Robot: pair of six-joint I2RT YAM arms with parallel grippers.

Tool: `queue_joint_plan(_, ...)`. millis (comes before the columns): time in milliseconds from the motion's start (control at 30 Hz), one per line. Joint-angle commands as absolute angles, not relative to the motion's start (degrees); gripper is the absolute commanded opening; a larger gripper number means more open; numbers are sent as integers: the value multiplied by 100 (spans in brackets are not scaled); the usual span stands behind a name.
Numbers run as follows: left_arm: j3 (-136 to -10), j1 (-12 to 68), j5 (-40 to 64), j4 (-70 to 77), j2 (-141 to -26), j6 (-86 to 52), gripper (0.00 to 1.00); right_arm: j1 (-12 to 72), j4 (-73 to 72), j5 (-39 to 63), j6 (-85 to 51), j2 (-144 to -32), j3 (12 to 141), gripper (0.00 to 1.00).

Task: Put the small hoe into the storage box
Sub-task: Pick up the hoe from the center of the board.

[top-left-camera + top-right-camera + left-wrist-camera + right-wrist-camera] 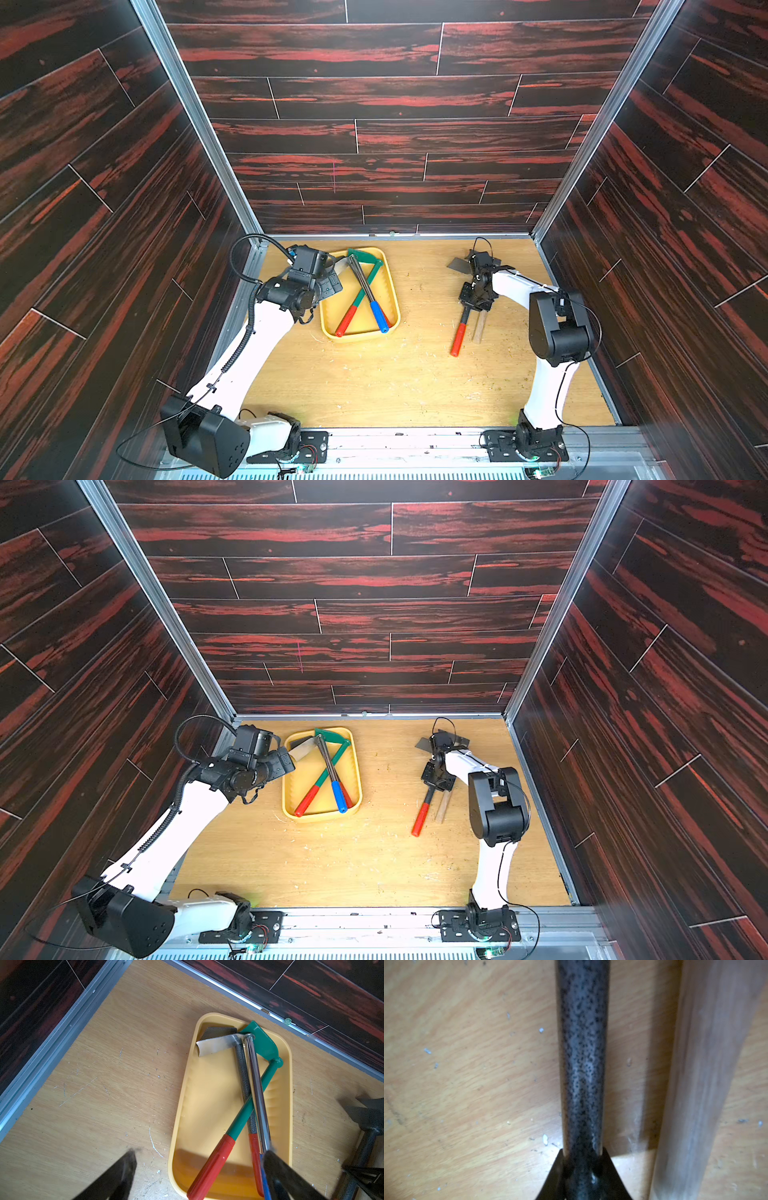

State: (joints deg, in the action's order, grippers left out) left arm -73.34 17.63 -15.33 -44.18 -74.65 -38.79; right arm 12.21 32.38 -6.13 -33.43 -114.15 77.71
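Right gripper [583, 1172] is clamped down, both black jaws pressed against the shaft of the small hoe [583, 1053], a round dark metal tube with a mottled, speckled grey finish. In a top view that hoe [458, 340] ends in a smooth red grip nearest the robot, and its flat grey blade pokes out past the wrist on the far side. It sits on the right of the table [395, 374], well apart from the storage box. I cannot tell whether it rests on the board or is just off it. Just beside it, running alongside, is a pale wooden handle [695, 1084], matte and grainy. The tabletop is light wood-grain board, scratched and dotted with white flecks. Over on the left, the left gripper [200, 1156] is spread wide, holding nothing, its dark fingers hanging above the near end of the storage box [207, 1095]. That box is a shallow yellow plastic tray, with rounded corners, a raised rim and a ribbed inner wall. Inside it are three tools, crossed. There is a glossy green hoe [247, 1113] with a red grip, a shiny chrome shaft [257, 1093] with a blue grip, and a speckled grey shaft [242, 1068] with a red grip. A bright steel blade [216, 1045] lies at the far end.
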Motion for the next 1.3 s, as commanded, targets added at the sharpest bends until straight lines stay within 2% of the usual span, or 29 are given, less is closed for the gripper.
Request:
queue_joint_plan(0, -7273, 1741, -1531, -4447, -7393, -3832, 98, 1222, 3261, -592, -3312, -11136, 7697, 8)
queue_joint_plan(633, -7374, 1739, -1745, -4572, -7286, -3815, 98, 1600, 3920, -749, -3044, -10318, 8494, 6)
queue_joint_plan(1033, -7418, 1688, -1750, -4640, -7251, -3836, 99, 2115, 4409, -882, -2682, -10241, 9553, 6)
queue_joint_plan(1267, -7324, 1355, -1455, -4659, -7181, -3891, 98, 2462, 4540, -930, -2405, -10403, 10169, 6)
